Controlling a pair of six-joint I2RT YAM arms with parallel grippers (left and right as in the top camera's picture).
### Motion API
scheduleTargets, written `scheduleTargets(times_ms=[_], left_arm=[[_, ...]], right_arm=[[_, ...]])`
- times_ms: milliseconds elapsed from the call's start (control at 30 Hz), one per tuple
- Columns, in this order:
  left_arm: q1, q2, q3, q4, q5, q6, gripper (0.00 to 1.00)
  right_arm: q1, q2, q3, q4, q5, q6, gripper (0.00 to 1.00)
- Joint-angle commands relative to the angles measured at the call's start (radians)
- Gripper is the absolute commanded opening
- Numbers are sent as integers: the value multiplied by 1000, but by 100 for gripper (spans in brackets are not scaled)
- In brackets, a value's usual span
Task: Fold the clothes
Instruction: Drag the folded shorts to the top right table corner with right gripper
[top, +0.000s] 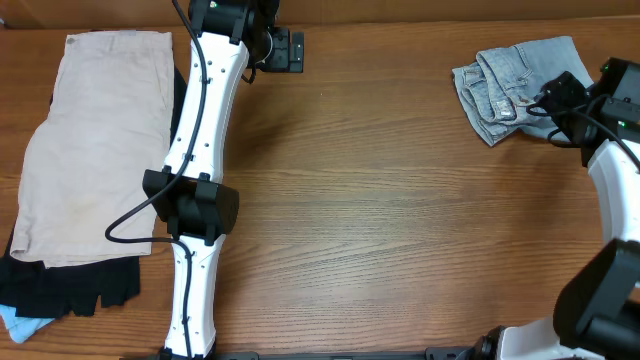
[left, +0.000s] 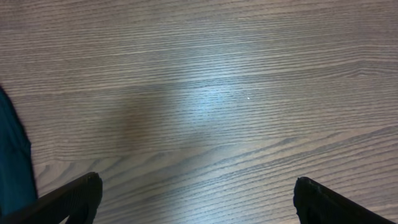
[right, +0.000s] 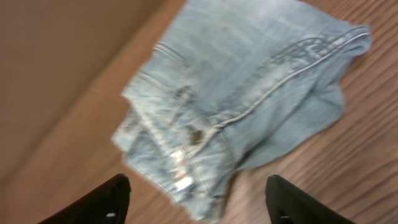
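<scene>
1. Hovering just short of the denim shorts (right: 249, 93), the right fingers (right: 102, 202) stand apart with nothing between them. The shorts lie in a crumpled heap near the far right corner of the surface (top: 400, 220), not yet spread or folded.
2. The left fingers (left: 71, 199) are spread wide over bare wood by the far edge, left of the middle, and grip nothing.
3. The main risk, as I judge it, is the bunching. Waistband, seam and leg are stacked on each other, so a pinch may catch only the top layer, or several layers at once. The shorts would then come up twisted instead of opening flat.
4. A second risk is the heap's place near the far edge: a dragging pull in the wrong direction could slide the cloth off the surface.
5. Spreading the shorts probably calls for both arms, and the left one is well apart from them. Its arm lies just beside the cream-beige shorts (top: 95, 140) along the left edge, so a careless sweep could snag that pile.
6. No box, basket or other container is in view. The cream-beige shorts lie flat on the black garments (top: 90, 285), with a scrap of light-blue cloth (top: 20, 322) at the near left corner.
</scene>
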Motion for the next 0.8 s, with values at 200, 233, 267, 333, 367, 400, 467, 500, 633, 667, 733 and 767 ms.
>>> scheduleTargets(times_ms=[200, 233, 267, 333, 367, 400, 467, 500, 633, 667, 733, 767], left_arm=[[2, 18, 19, 3, 14, 15, 100], [2, 18, 19, 3, 14, 15, 100], [2, 18, 19, 3, 14, 15, 100], [2, 18, 19, 3, 13, 15, 100], [2, 18, 19, 3, 13, 15, 100], [2, 18, 19, 4, 13, 15, 100], [2, 18, 19, 4, 6, 16, 100], [2, 18, 19, 4, 2, 16, 100], [2, 18, 19, 3, -2, 16, 100], [2, 18, 19, 3, -2, 16, 100], [2, 18, 19, 3, -2, 16, 100], [2, 18, 19, 3, -2, 17, 100]], right_arm=[[0, 234, -2, 226, 76, -4, 30], [-1, 256, -2, 235, 79, -3, 29], [-1, 270, -2, 238, 85, 6, 29], [-3, 309, -2, 248, 93, 15, 29], [-3, 324, -2, 252, 93, 14, 29], [-3, 342, -2, 262, 93, 14, 29], [-3, 377, -2, 294, 93, 10, 29], [-3, 396, -2, 317, 93, 10, 29], [-3, 458, -2, 399, 93, 10, 29], [-3, 474, -2, 423, 93, 10, 29], [-3, 500, -2, 468, 93, 10, 29], [-3, 512, -1, 490, 93, 10, 29]])
